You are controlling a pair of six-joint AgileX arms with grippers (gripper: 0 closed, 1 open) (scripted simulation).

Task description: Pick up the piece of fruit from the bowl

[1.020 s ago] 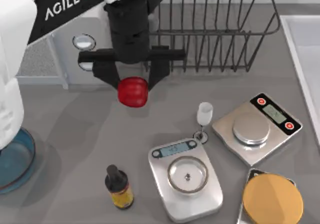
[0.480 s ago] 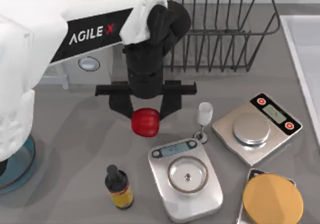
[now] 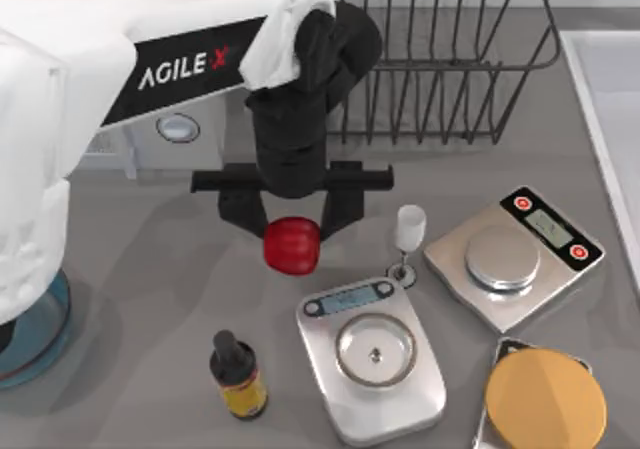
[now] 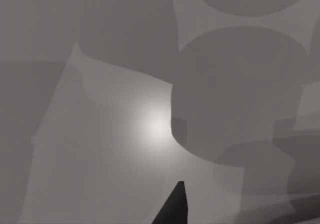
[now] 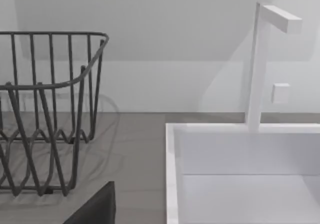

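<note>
the left tool [image 3: 291, 231] pinches the red fruit [image 3: 291, 245] between its fingers, carried above the bench [image 3: 150, 299], well clear of the teal bowl [image 3: 35, 334] at the left edge, so the lift looks done.

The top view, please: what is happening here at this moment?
The left arm's tool is shut on the red fruit and holds it above the table, away from the blue bowl at the table's left edge. The fruit hangs just up and left of the nearest scale, with a dark bottle below it in the picture. So the fruit is already out of the bowl.
</note>
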